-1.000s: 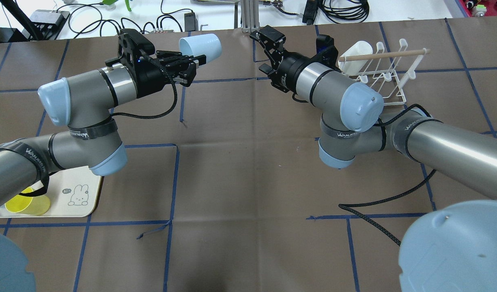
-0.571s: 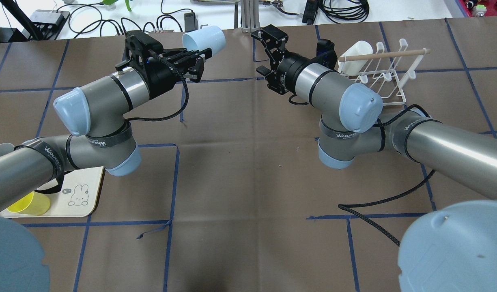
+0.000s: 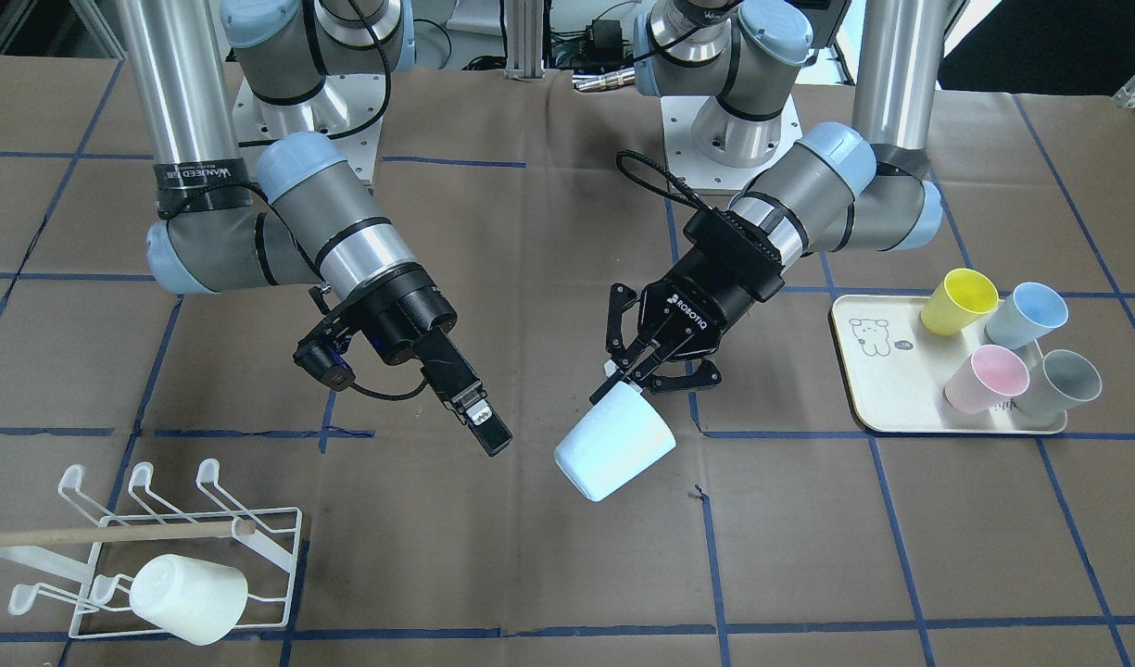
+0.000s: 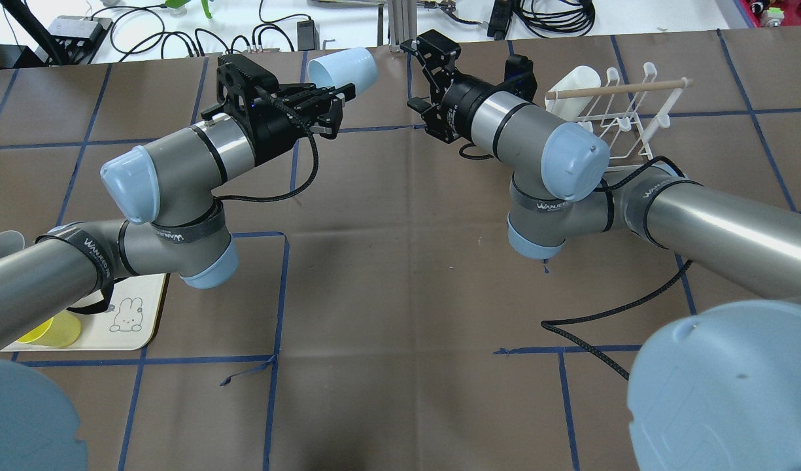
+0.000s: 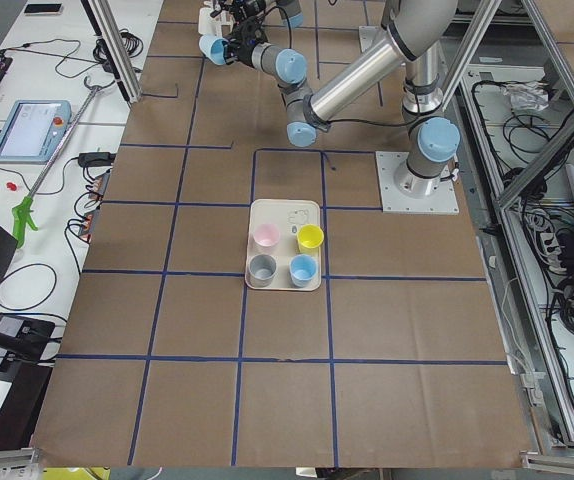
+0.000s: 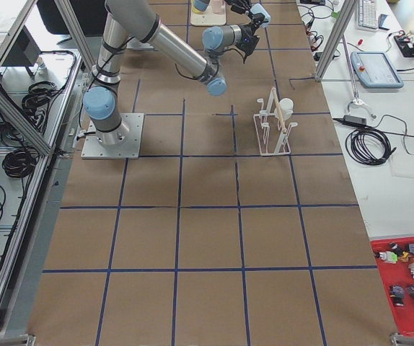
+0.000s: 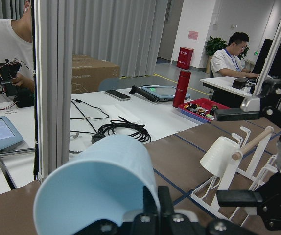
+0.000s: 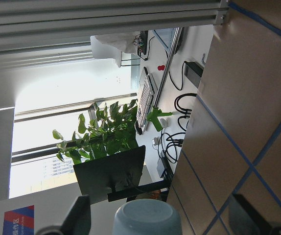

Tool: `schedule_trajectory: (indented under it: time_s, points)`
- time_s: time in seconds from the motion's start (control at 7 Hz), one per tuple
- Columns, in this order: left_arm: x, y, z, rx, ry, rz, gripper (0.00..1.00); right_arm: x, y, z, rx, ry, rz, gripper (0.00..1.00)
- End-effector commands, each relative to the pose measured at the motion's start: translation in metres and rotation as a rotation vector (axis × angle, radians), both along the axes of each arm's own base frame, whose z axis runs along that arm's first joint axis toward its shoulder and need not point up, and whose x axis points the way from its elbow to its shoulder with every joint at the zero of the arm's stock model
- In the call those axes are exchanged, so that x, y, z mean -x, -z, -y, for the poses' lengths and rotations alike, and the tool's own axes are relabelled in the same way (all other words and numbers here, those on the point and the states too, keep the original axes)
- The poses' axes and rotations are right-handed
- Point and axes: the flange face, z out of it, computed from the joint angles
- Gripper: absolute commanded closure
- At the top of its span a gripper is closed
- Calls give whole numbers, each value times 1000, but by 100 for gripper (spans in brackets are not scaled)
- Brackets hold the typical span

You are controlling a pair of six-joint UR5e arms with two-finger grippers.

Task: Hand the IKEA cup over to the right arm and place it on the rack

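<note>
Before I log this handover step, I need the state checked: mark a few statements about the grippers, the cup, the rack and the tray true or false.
1. The left gripper holds the pale blue cup by its rim. True.
2. The right gripper is shut on that cup. False: its jaws are open and it is apart from the cup.
3. The rack has nothing on it. False: one white cup is on it.
4. Four cups sit on the tray. True: a yellow cup, a blue cup, a pink cup and a grey cup.
</note>
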Motion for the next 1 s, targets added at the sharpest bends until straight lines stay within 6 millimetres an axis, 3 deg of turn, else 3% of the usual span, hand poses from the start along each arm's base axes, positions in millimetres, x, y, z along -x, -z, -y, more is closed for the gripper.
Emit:
schedule_trajectory:
  time_s: [0.0, 0.29, 0.57, 0.86]
  points:
    - [3, -1, -3, 1, 8, -1, 100, -5, -6, 9, 20, -4, 3, 0]
    - [3, -1, -3, 1, 8, -1, 100, -17, -7, 5, 23, -24, 4, 0]
    - [3, -2, -4, 3, 9, -2, 100, -34, 6, 0, 6, -47, 1, 0]
    - [3, -2, -4, 2, 9, -3, 100, -41, 1, -1, 14, -51, 3, 0]
